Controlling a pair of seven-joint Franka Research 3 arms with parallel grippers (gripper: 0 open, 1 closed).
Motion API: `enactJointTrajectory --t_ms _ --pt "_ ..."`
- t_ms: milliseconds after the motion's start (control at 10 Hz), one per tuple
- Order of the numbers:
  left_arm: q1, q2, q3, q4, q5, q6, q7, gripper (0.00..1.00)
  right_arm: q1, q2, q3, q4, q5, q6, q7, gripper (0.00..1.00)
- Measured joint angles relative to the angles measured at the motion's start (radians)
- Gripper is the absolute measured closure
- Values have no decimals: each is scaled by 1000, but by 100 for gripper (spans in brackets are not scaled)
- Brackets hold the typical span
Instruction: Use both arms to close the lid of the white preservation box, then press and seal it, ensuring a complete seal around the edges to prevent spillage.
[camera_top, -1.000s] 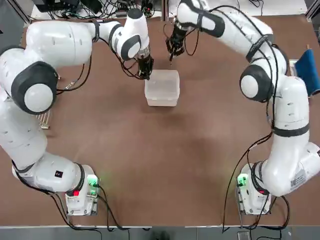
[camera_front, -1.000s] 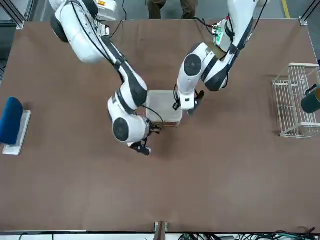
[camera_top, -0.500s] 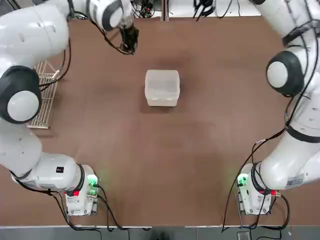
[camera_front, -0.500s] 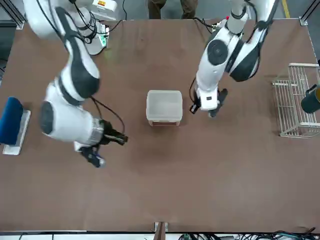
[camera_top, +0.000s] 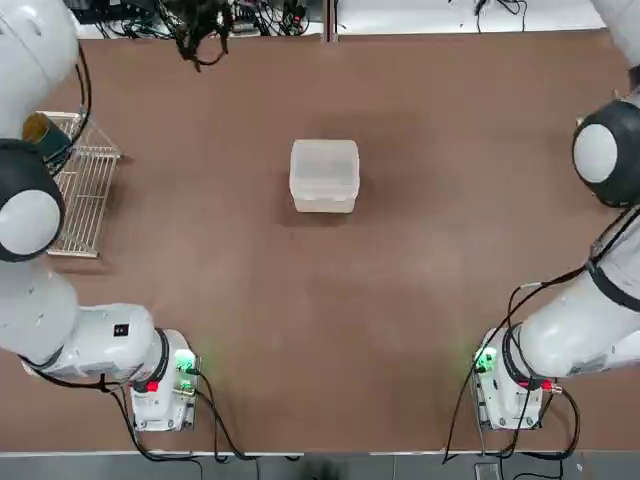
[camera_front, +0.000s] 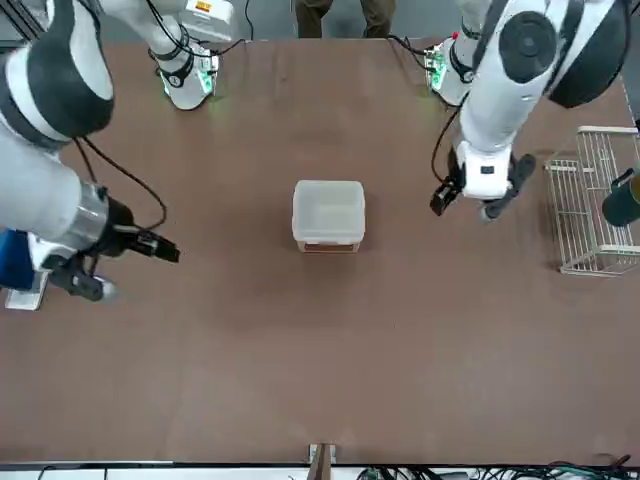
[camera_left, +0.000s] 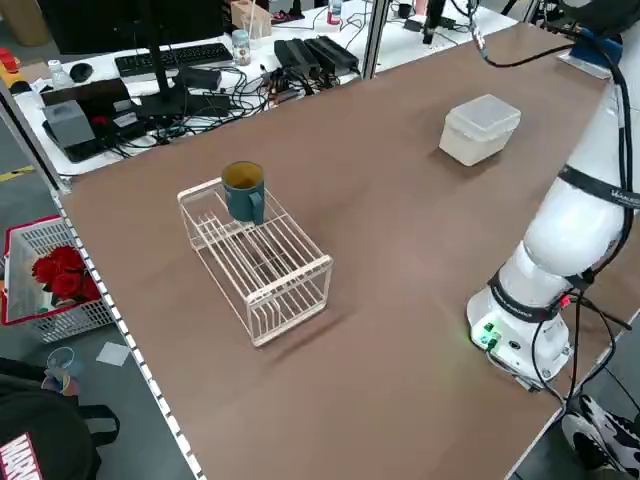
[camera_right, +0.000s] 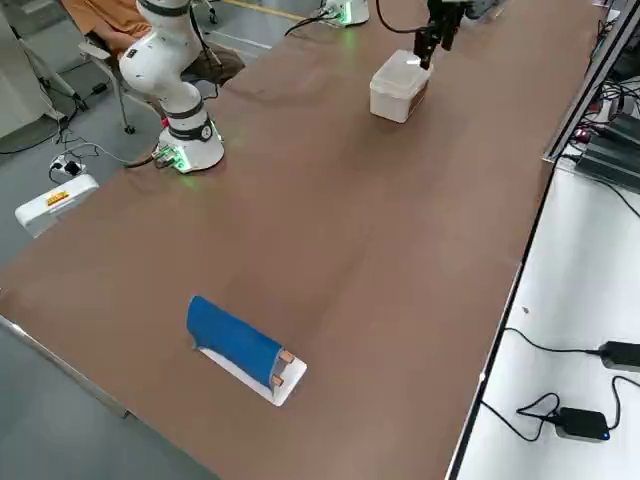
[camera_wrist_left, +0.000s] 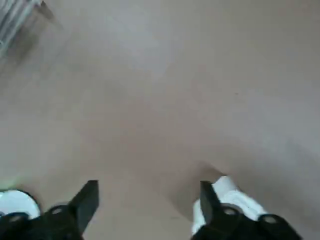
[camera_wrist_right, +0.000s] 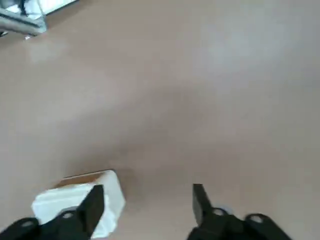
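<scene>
Both fingers open | box on brown table | monitor beyond

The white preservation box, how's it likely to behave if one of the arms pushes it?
The white preservation box will probably slide rather than tip, since it sits low on a broad flat base. It looks light, being thin translucent plastic, and its smooth walls may be slippery.

Wht arms, blk/gry joints, blk cbls, grn LEDs.
</scene>
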Motion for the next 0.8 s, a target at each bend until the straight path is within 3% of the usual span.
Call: enactJointTrajectory --t_ms 100,400,600,800 --pt "10 -16 55 9 -33 -12 117 0 -1 -52 -12 -33 -57 9 -7 0" --pt "13 -79 228 42 -103 -89 468 0 -68 -186 -26 -147 -105 20 -184 0" --pt "9 -94 270 120 -104 -170 660 0 -160 -255 -30 -223 -106 20 -333 0" --pt "6 -123 295 148 -104 -193 796 0 -209 -292 -30 -264 -106 6 -435 0"
